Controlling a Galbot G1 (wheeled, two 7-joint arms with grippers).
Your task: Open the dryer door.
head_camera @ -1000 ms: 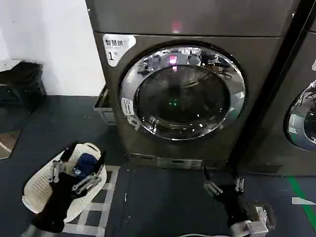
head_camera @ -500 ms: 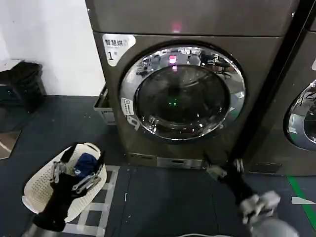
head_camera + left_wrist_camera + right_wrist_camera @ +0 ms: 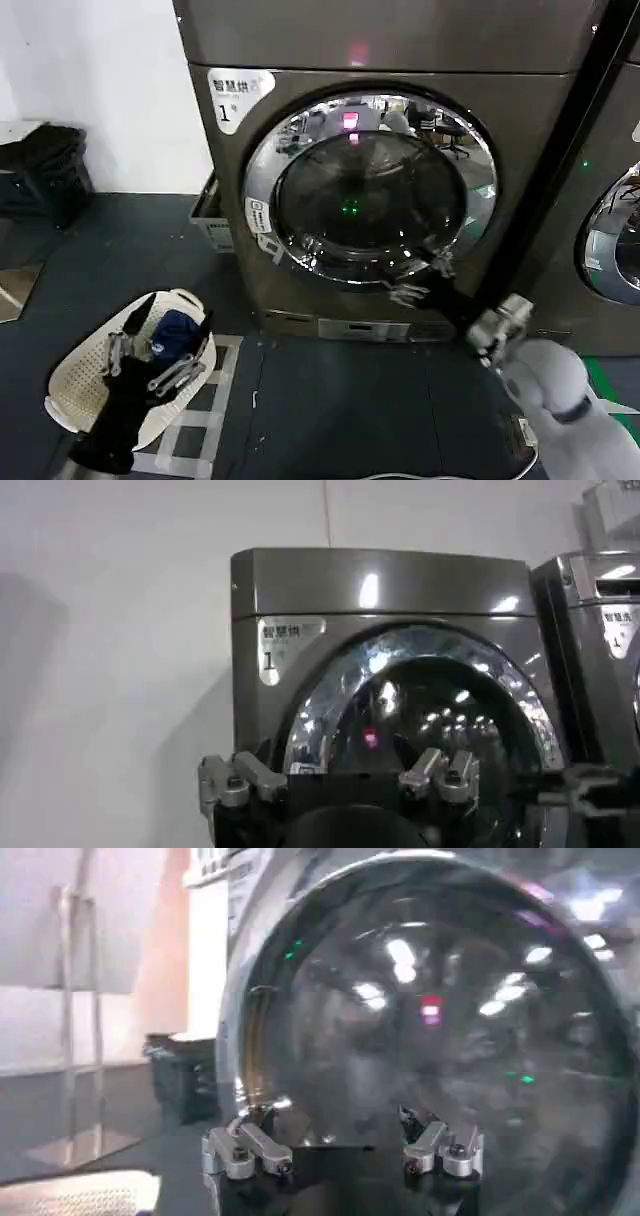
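The dryer (image 3: 300, 45) is a dark grey-bronze front loader with a white label marked "1" (image 3: 238, 95). Its round dryer door (image 3: 350, 190) has a wide chrome ring, dark glass and a small white sticker (image 3: 258, 215), and it sits shut against the front. My right gripper (image 3: 420, 279) is open at the lower right of the chrome ring, close to the rim. The right wrist view has the right gripper (image 3: 342, 1153) open right in front of the door glass (image 3: 430, 1028). My left gripper (image 3: 150, 362) hangs open low over a basket, and the left gripper (image 3: 340, 780) faces the dryer (image 3: 390, 590) from farther off.
A white perforated basket (image 3: 70, 395) holding a blue item lies on the dark floor at the left. A grey crate (image 3: 212, 220) stands beside the dryer. A neighbouring machine with its own chrome door (image 3: 612, 245) is at the right. Dark furniture (image 3: 45, 170) stands by the white wall.
My right arm has risen from the floor and swung forward, bringing its open gripper up to the lower right of the door ring. The left arm has not moved.
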